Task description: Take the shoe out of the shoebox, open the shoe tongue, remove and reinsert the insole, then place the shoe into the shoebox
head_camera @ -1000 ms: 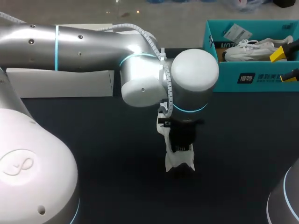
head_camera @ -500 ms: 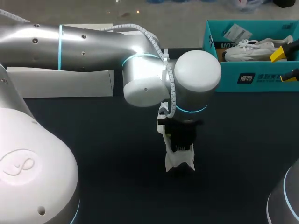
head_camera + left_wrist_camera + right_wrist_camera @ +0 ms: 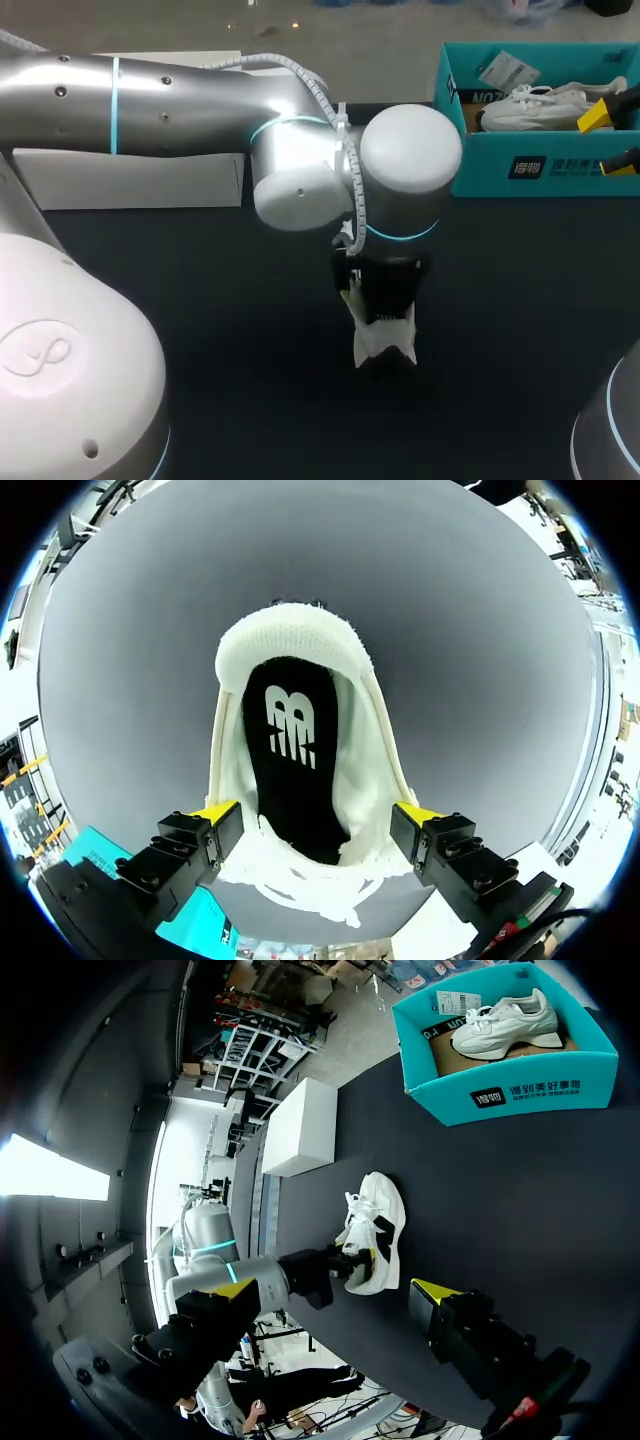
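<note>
A white shoe (image 3: pixel 385 345) lies on the dark table near its middle. My left gripper (image 3: pixel 385 308) hangs straight down over it, open. In the left wrist view the fingers (image 3: pixel 215 815) stand wide on either side of the shoe (image 3: pixel 375 760), whose mouth shows a black insole (image 3: pixel 295 750) lying inside, laces under the gripper. The teal shoebox (image 3: pixel 480 165) at the back right holds a second white shoe (image 3: pixel 535 105). My right gripper (image 3: pixel 610 140) is open at the box's right end. From high up, the right gripper (image 3: pixel 330 1292) looks down on shoe (image 3: pixel 372 1230) and shoebox (image 3: pixel 500 1095).
A long white box (image 3: pixel 130 175) lies at the back left of the table, also in the right wrist view as a white box (image 3: pixel 300 1125). My left arm (image 3: pixel 200 100) stretches across the back of the table from the left.
My left gripper has opened from shut, letting go over the shoe's mouth. Its wrist shifted slightly left. The shoe and the right gripper have stayed put.
</note>
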`<action>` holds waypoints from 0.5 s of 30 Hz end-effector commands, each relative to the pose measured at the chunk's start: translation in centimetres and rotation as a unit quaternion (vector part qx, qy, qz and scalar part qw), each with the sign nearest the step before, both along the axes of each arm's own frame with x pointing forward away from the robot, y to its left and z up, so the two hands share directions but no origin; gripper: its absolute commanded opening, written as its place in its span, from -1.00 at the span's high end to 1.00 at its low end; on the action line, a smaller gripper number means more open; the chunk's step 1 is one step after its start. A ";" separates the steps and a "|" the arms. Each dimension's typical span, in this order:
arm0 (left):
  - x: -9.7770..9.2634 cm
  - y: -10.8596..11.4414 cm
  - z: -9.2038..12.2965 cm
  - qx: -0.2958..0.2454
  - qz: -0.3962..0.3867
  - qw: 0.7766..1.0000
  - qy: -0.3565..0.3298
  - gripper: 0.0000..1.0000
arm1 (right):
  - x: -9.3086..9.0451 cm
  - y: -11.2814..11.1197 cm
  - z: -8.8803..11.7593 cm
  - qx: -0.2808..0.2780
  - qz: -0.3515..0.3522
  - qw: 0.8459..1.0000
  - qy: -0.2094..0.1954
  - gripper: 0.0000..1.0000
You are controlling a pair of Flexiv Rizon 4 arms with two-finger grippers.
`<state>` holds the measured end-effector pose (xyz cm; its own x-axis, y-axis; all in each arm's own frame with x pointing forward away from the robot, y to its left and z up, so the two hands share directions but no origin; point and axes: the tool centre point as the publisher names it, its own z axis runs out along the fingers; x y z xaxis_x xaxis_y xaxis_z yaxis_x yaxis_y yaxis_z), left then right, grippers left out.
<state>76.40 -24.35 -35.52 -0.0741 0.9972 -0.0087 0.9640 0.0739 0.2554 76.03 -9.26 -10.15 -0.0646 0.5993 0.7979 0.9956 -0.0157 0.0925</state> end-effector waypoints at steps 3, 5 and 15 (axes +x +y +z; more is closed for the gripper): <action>1.0 1.1 1.7 -0.007 0.007 1.000 -0.014 -1.00 | 0.0 0.1 0.0 -0.002 -0.001 1.000 0.001 -1.00; 1.4 1.4 2.5 -0.008 0.011 1.000 -0.022 -1.00 | 0.0 0.1 0.0 -0.002 -0.001 1.000 0.001 -1.00; 2.7 2.2 5.9 -0.044 0.038 0.998 -0.028 0.57 | 0.0 0.1 0.0 -0.002 -0.001 1.000 0.001 -1.00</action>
